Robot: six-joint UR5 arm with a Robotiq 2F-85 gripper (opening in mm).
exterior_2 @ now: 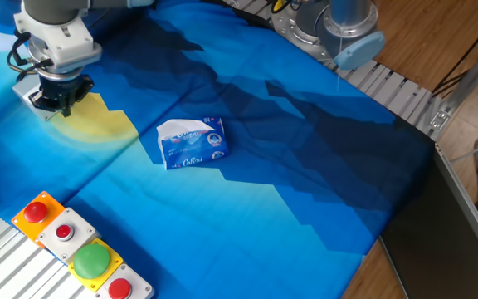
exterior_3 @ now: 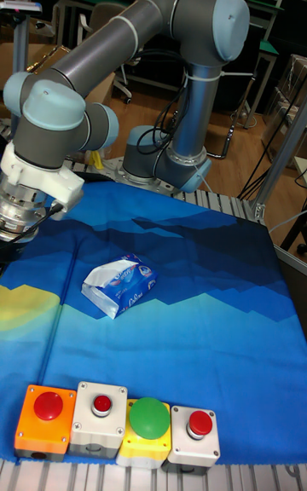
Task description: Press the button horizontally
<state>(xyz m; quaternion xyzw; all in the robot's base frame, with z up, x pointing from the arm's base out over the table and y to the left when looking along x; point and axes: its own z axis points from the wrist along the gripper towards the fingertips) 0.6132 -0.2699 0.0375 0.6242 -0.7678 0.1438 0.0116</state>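
Note:
In the fixed view my gripper [exterior_2: 60, 105] points down at the far left of the blue cloth, right on top of a small light-grey box [exterior_2: 30, 97]. Only the box's left corner shows from under the black fingers. The button is hidden beneath the gripper, so I cannot tell whether the fingers touch it. No gap or contact between the fingertips can be made out. In the tall fixed view the arm's wrist [exterior_3: 24, 201] shows at the left edge, and the fingers and box are cut off.
A blue-and-white tissue pack [exterior_2: 192, 143] [exterior_3: 119, 284] lies mid-cloth. At the near edge stands a row of button boxes [exterior_2: 77, 249] [exterior_3: 119, 423]: red on orange, red on white, a green dome on yellow, red on white. The arm's base [exterior_2: 338, 25] is at the far edge.

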